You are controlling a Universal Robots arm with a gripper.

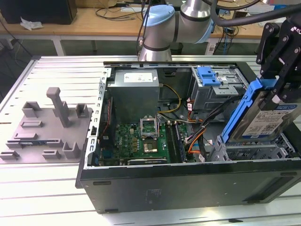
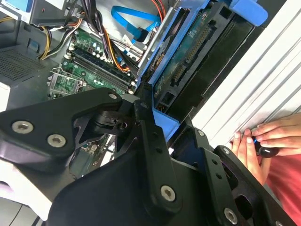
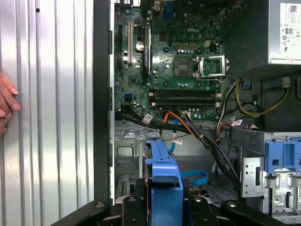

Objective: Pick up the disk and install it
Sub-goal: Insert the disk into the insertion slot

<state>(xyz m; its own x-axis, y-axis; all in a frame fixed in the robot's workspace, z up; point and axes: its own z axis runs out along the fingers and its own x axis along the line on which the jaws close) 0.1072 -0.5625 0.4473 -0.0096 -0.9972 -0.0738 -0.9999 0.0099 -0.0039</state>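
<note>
While the end effector (image 1: 276, 94) is clamped across the upper end of the disk (image 1: 265, 120), gripping on the blue bracket (image 1: 242, 110) that frames it, the disk hangs tilted over the open computer case (image 1: 188, 183) at the exterior view's right. Its lower end sits close to the grey drive cage (image 1: 254, 150); whether the two touch cannot be determined, and the disk is not seated. Treat the disk as rigid, dense for its size and sensitive to shock. Its bare metal faces are likely slippery, and the second wrist view shows an exposed circuit board (image 2: 188, 56) on its underside. The bracket edges are therefore judged the correct place to take hold, although the plastic may flex under load. Beyond the cage lie the cable bundle (image 1: 197, 136) and the motherboard (image 1: 141, 136). Farther back stand the grey power-supply box (image 1: 134, 89) and the blue latch (image 1: 209, 75) on its metal cage. Outside the case, a person's hand (image 2: 251, 141) rests on the ribbed surface (image 1: 42, 188).
</note>
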